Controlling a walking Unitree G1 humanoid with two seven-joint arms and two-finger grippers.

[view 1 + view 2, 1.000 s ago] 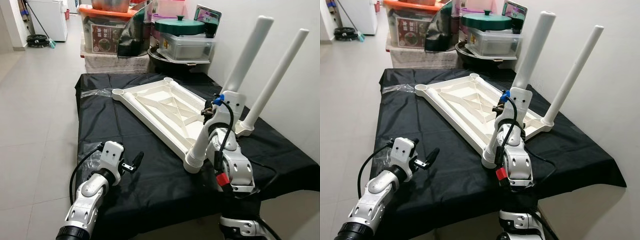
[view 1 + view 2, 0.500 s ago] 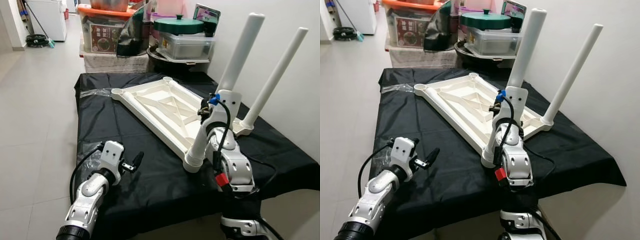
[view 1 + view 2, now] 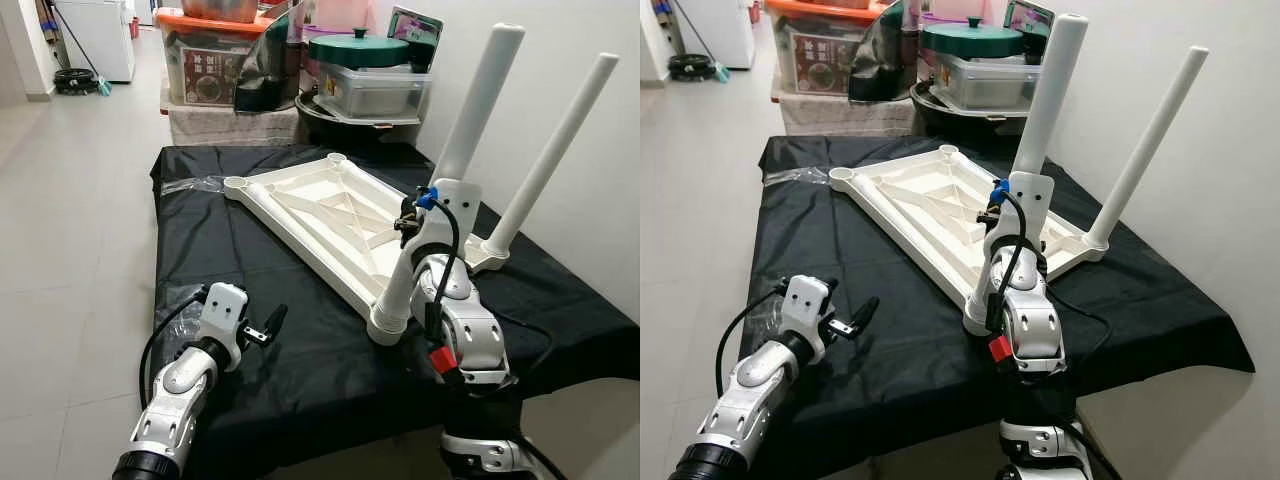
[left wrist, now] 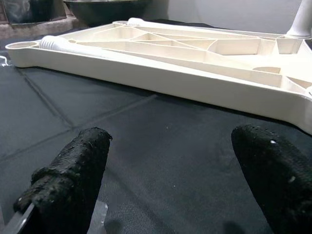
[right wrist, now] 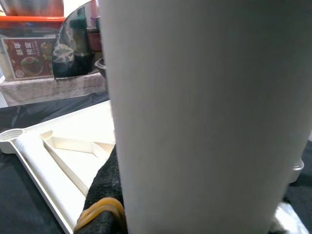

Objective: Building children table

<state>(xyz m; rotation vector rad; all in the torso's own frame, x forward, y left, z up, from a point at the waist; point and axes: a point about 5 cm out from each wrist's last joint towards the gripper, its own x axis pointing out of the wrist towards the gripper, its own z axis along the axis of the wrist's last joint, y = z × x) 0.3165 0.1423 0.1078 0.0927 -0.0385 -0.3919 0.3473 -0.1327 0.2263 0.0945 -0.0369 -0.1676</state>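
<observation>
Children's table top (image 3: 330, 215), white plastic, lies upside down on a black cloth (image 3: 260, 290) covering a low platform, its ribbed underside facing up. The right gripper (image 3: 418, 222) is clamped around the near leg (image 3: 455, 160), a white tube that rises at a slant from the near corner socket (image 3: 388, 322) of the top; in the right wrist view the tube fills the space between the fingers, and one black pad (image 5: 105, 192) presses against its side. A second leg (image 3: 550, 155) stands in the right corner socket, far right of the first, also tilted, and nothing grips it. The far corner socket (image 3: 336, 159) and the left corner socket (image 3: 236, 184) are open holes without legs.

The left gripper (image 3: 262, 328) hovers low over the cloth, near and to the left of the table top, its fingers spread wide and holding nothing; the left wrist view looks between them at the long edge of the top.

A crumpled clear plastic wrapper (image 3: 195, 186) lies on the cloth beside the left socket. Behind the platform stand storage boxes (image 3: 215, 60) and a green-lidded pot (image 3: 358, 50).

The step in hand appears to be seating the near leg. The next move probably calls for pushing it down along its own axis until it sits fully in the socket, then releasing it; two legs would then remain to be fitted.
</observation>
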